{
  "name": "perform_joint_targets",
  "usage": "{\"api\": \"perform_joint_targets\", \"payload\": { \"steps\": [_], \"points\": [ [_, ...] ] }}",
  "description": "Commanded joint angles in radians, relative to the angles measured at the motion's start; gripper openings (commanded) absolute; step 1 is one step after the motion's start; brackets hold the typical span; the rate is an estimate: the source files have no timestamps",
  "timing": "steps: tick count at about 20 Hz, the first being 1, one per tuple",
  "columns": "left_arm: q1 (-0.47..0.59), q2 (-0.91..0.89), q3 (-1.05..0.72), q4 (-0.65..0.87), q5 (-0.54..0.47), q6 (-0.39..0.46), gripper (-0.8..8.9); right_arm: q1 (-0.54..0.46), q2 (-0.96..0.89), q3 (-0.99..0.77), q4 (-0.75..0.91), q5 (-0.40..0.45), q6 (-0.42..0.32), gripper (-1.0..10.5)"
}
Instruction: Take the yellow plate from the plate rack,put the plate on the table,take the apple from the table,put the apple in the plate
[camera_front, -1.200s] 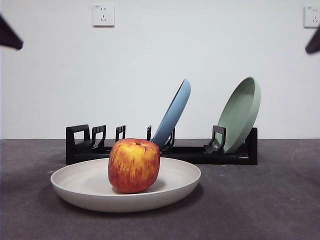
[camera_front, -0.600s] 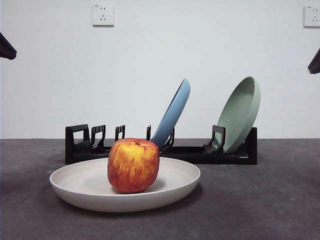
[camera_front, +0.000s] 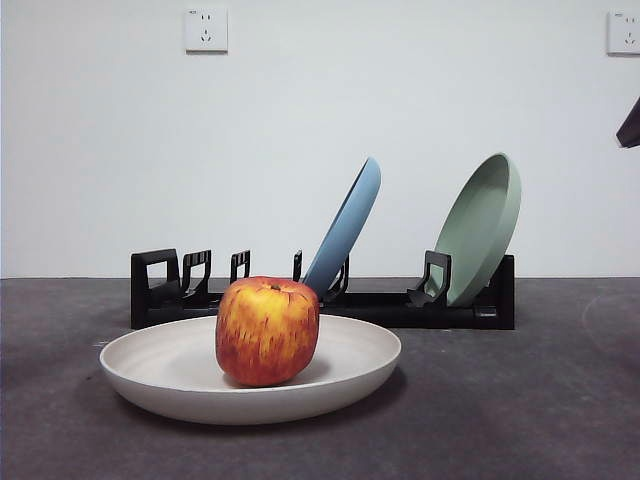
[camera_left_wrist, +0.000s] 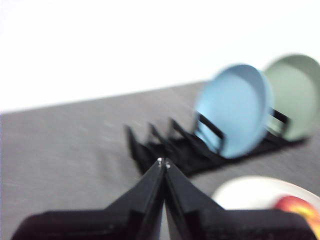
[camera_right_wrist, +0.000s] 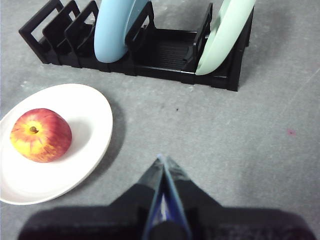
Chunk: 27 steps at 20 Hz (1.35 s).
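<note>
apple (camera_front: 267, 331) sits in yellow plate (camera_front: 180, 385) | my left gripper (camera_left_wrist: 163, 162) and right gripper (camera_right_wrist: 161, 159) closed, empty — both well clear | hold off, don't nudge the rim

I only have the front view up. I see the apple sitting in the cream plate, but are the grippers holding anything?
Observer: No. The left wrist view shows the left gripper shut on nothing, raised above the table.
Operator: And the right one?
Observer: The right gripper is shut and empty too, over bare table beside the yellow plate.
Operator: Is the apple centred in the plate?
Observer: From above, the apple sits roughly in the middle of the plate.
Operator: How is the rack filled?
Observer: The plate rack holds the blue plate and the green plate; the slots at its handle end stand free.
</note>
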Motion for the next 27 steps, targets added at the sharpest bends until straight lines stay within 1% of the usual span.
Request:
{"api": "perform_joint_targets", "payload": {
  "steps": [1,3,5,8,10,15,18,20,27],
  "points": [
    [0.110,-0.060,-0.113,0.063,-0.003,0.026,-0.03,0.002,-0.001,-0.005,0.005,0.002,0.010,-0.1],
    [0.179,-0.116,-0.194,0.081,-0.003,0.026,-0.03,0.002,-0.001,-0.005,0.004,0.002,0.010,-0.1],
    [0.221,-0.159,-0.267,0.096,-0.003,0.026,-0.03,0.002,-0.001,-0.005,0.003,0.002,0.010,-0.1],
    [0.243,-0.206,-0.353,0.117,-0.002,0.018,-0.03,0.002,-0.001,-0.005,0.002,0.002,0.010,-0.1],
    [0.245,-0.230,-0.385,0.116,-0.003,-0.002,-0.03,0.002,-0.001,-0.005,0.002,0.002,0.010,-0.1],
    [0.245,-0.253,-0.399,0.066,-0.007,-0.026,-0.03,0.002,-0.001,-0.005,0.002,0.002,0.010,-0.1],
    [0.245,-0.253,-0.399,0.066,-0.005,-0.035,-0.03,0.002,-0.001,-0.005,0.002,0.002,0.010,-0.1],
    [0.245,-0.253,-0.399,0.072,-0.002,-0.082,-0.03,0.002,-0.001,-0.005,0.002,0.002,0.010,-0.1],
    [0.245,-0.253,-0.399,0.072,-0.005,-0.082,-0.03,0.002,-0.001,-0.005,0.002,0.002,0.010,-0.1]
  ]
}}
